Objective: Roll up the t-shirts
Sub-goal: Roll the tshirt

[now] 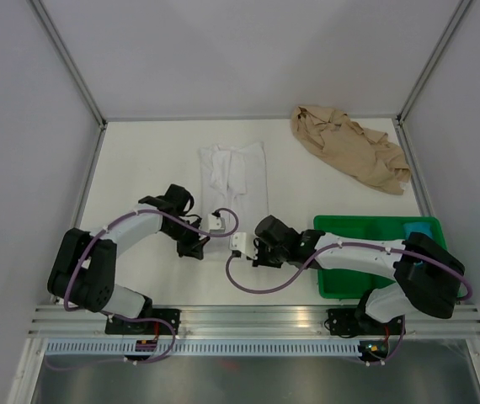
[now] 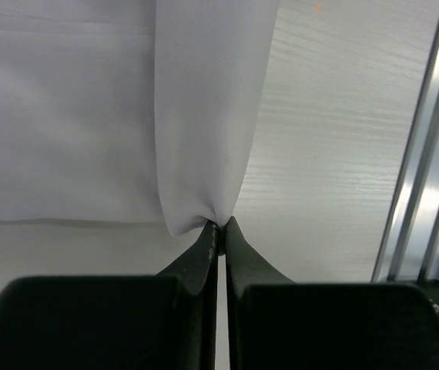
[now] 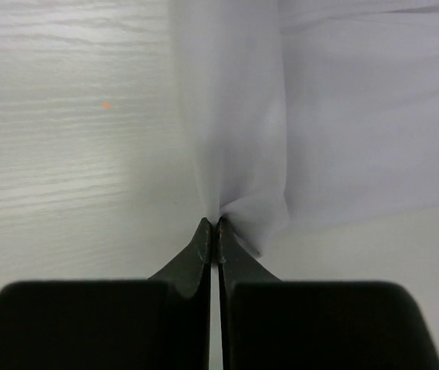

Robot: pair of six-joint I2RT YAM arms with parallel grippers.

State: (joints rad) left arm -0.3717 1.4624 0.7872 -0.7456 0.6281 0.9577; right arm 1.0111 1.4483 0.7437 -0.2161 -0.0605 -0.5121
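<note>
From above, finding the white t-shirt (image 1: 233, 175) folded into a narrow strip at the middle of the table (image 1: 139, 160), just beyond the two wrists; no telling there where its near hem ends against the pale surface; pinching its fabric with the left gripper (image 2: 218, 225), black fingertips pressed together on a gathered point of cloth, a band of it running straight away from the tips; pinching the same white fabric with the right gripper (image 3: 218, 223), tips likewise closed tight on a puckered fold, a band of cloth leading away and a broader sheet lying to its right; beside the left band, bare wood-grain surface and, at the right edge of that view, the aluminium rail (image 2: 427, 154); at the far right corner, the tan t-shirt (image 1: 349, 156) crumpled in a heap, well apart from both grippers; at the near right, the green tray (image 1: 366, 222), partly under the right arm, with a teal thing (image 1: 417, 229) in its far right corner, too small to identify.
</note>
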